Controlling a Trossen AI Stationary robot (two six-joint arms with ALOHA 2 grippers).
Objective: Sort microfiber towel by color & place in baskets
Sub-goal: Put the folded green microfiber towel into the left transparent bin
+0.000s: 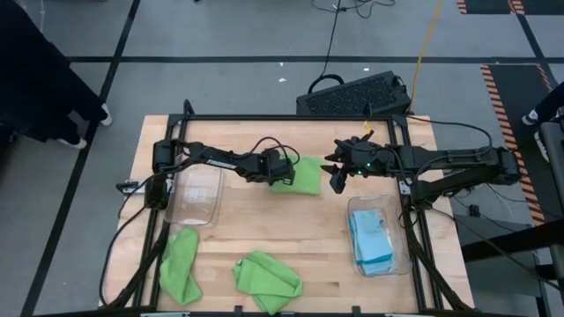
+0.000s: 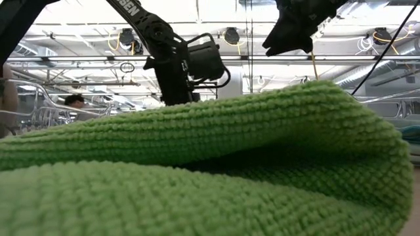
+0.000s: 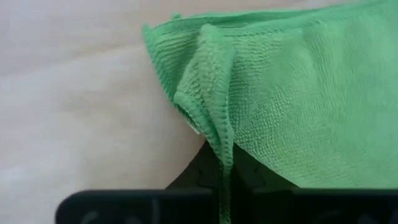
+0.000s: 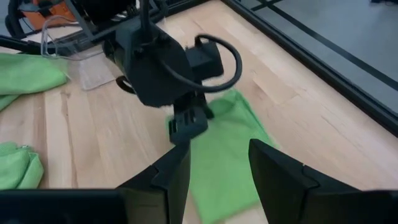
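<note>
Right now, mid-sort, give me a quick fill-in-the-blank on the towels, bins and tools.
1. The left tool is shut on a ____ towel.
2. The right tool hovers with its jaws ____.
3. The right-hand basket holds ____ towels.
4. The left-hand basket holds ____ towels.

Missing: green; open; blue; no

Three lime towels out, blue ones (stacked) in right basket.
</note>
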